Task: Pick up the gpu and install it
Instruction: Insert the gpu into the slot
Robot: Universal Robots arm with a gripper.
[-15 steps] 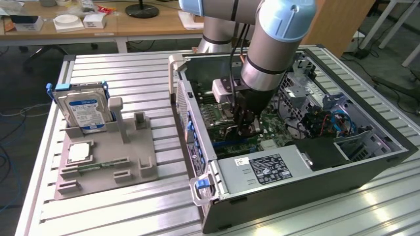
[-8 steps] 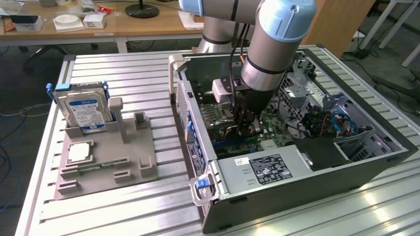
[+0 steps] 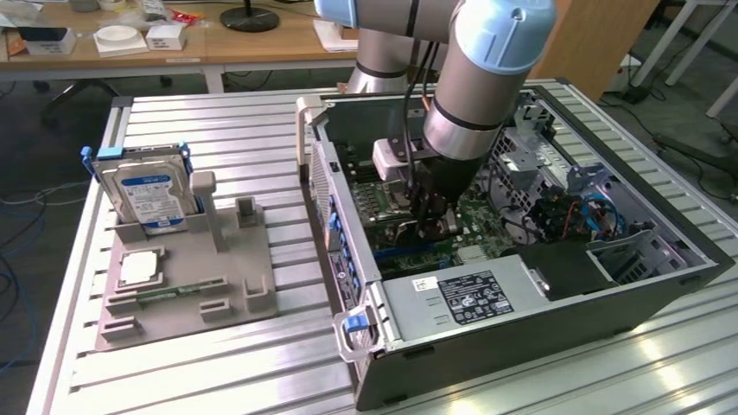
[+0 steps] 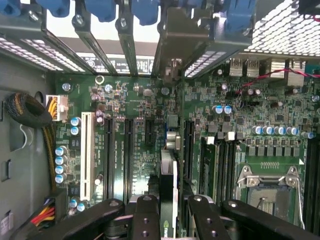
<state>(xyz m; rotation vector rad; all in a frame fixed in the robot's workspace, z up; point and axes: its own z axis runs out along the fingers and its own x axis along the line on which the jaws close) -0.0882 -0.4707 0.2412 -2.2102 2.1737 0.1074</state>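
Gpu (image 4: 168,175), just one, sits edge-on pinched in the tool (image 4: 170,205) over one motherboard (image 4: 135,100).

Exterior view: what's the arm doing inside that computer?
The robot arm is reaching down into the open computer case. Its gripper is shut on the gpu, holding the card edge-on over the motherboard, in line with the expansion slots. Whether the card is seated in a slot cannot be told. Outside the case, a hard drive and a memory stick sit in the grey fixture.
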